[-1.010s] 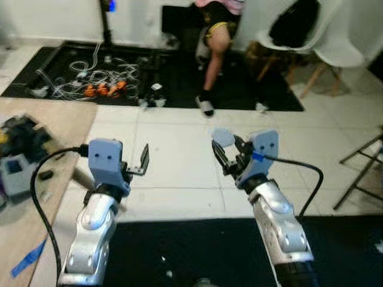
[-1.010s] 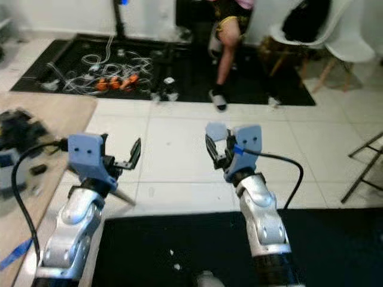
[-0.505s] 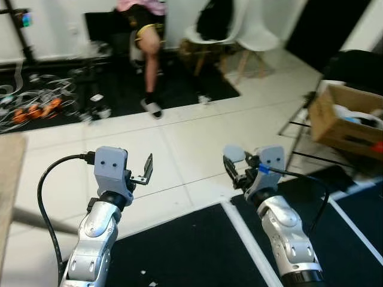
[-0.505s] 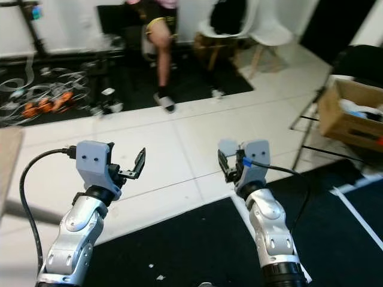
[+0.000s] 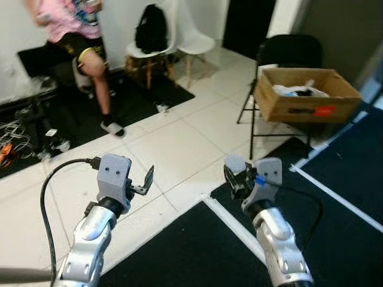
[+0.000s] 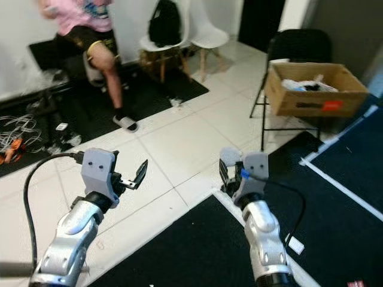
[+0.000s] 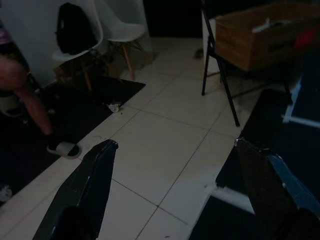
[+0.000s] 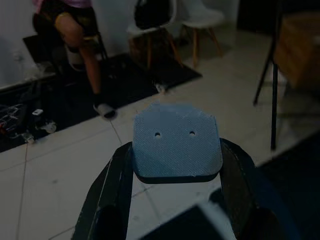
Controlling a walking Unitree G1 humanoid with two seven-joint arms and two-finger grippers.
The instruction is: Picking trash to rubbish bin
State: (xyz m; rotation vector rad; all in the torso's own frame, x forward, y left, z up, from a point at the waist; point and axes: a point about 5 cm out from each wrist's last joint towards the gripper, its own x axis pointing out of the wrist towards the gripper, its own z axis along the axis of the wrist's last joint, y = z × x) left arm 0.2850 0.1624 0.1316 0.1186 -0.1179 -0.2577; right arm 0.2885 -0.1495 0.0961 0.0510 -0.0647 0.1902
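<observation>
A flat pale-blue piece [image 8: 176, 141] with two small holes is pinched between the fingers of my right gripper [image 5: 236, 174], held up in front of me over the edge of a black mat. My left gripper [image 5: 146, 179] stands open at the same height over the white tiles, nothing between its fingers [image 7: 95, 175]. Ahead on the right, an open cardboard box [image 5: 306, 94] holding crumpled white and dark scraps rests on a black folding chair [image 5: 286, 52].
A person [image 5: 78, 36] in a pink top sits at the back left beside two white chairs [image 5: 191, 42], one carrying a black backpack [image 5: 151, 30]. Black mats with white tape lines [image 5: 335, 192] cover the near floor. Cables [image 5: 9, 128] lie far left.
The camera has swung to the right: the wooden table slid out of view, the cable pile moved to the far left edge, and the box on the chair came in. Both grippers keep their pose.
</observation>
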